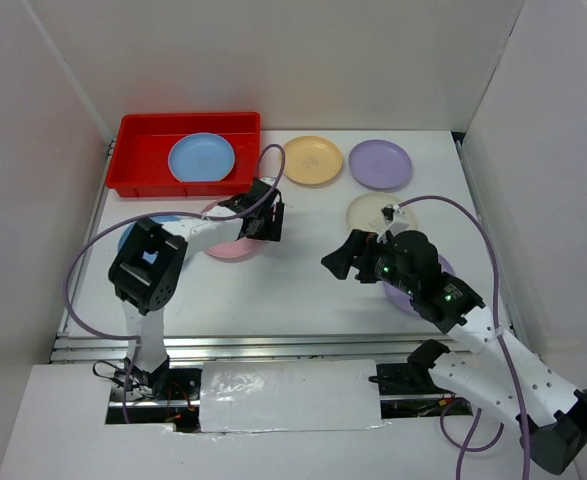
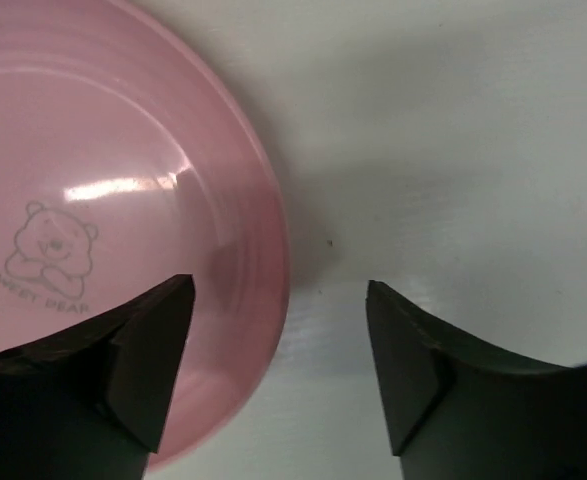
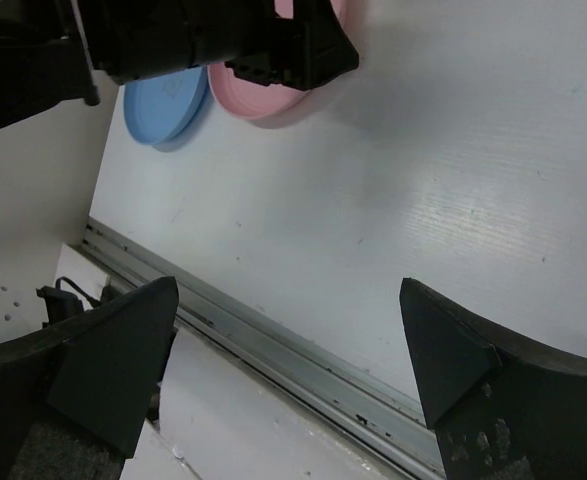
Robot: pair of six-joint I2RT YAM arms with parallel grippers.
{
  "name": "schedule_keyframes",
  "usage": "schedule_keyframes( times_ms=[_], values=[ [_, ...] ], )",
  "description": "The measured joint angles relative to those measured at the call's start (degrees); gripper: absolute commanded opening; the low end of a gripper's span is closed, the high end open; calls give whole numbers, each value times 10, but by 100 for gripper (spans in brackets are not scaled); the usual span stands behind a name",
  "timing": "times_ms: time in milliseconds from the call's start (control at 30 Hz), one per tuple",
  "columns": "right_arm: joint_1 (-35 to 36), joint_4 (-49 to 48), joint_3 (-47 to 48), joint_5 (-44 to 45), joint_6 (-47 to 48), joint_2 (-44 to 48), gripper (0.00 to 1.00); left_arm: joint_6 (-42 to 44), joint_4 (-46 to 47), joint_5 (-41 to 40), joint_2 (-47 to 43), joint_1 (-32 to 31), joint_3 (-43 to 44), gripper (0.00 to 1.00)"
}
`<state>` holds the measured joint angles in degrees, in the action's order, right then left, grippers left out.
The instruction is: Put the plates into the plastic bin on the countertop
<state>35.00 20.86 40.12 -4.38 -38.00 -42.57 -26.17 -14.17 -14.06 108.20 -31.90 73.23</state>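
The red plastic bin (image 1: 138,150) stands at the back left with a blue plate (image 1: 202,157) in it. My left gripper (image 1: 264,222) is open, low over the right rim of a pink plate (image 1: 228,248); in the left wrist view (image 2: 278,300) that rim of the pink plate (image 2: 103,180) lies between the jaws. My right gripper (image 1: 343,260) is open and empty above the white countertop (image 1: 303,290); in its wrist view (image 3: 288,310) it faces the front rail. Yellow (image 1: 312,160), purple (image 1: 380,164) and cream (image 1: 373,212) plates lie at the back right.
Another blue plate (image 1: 131,236) lies partly under the left arm and shows in the right wrist view (image 3: 165,100). A purple plate (image 1: 405,297) is mostly hidden under the right arm. The metal rail (image 3: 273,345) runs along the front edge. White walls enclose the left, back and right sides.
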Motion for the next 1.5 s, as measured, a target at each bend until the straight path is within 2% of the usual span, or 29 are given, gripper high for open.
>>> schedule_keyframes(
  times_ms=[33, 67, 167, 233, 267, 300, 333, 500, 667, 800, 967, 1067, 1267, 1500],
  values=[
    [0, 1, 0, 2, 0, 4, 100, 3, 1, 0, 16, 2, 11, 75],
    [0, 2, 0, 3, 1, 8, 100, 5, 1, -1, 28, 2, 18, 65],
    [0, 5, 0, 6, 1, 16, 100, 8, 1, -8, 50, -2, 23, 60],
    [0, 9, 0, 7, 1, 21, 100, 7, 0, -12, 56, -7, 28, 43],
    [0, 11, 0, 7, 1, 23, 100, 7, 0, -15, 59, -11, 31, 17],
    [0, 12, 0, 7, 1, 26, 100, 3, 1, -18, 61, -14, 33, 5],
    [1, 14, 0, 8, 1, 28, 100, 7, 4, -33, 60, -21, 39, 0],
    [3, 29, 2, 13, 2, 42, 100, 3, -24, -80, 26, -76, 40, 0],
    [4, 51, 18, 25, 2, 58, 100, -21, -91, -86, -40, -187, 30, 0],
    [4, 70, 39, 35, 4, 81, 100, -24, -149, -108, -92, -216, 83, 0],
    [4, 80, 58, 50, 6, 101, 100, 19, -175, -164, -97, -146, 228, 0],
    [4, 81, 59, 53, 8, 102, 100, 54, -176, -207, -62, -83, 321, 0],
    [4, 86, 59, 45, 11, 98, 100, 130, -162, -239, 117, 15, 511, 0],
    [5, 88, 59, 14, 16, 96, 100, 215, -119, -231, 285, 95, 588, 0]
  ],
)
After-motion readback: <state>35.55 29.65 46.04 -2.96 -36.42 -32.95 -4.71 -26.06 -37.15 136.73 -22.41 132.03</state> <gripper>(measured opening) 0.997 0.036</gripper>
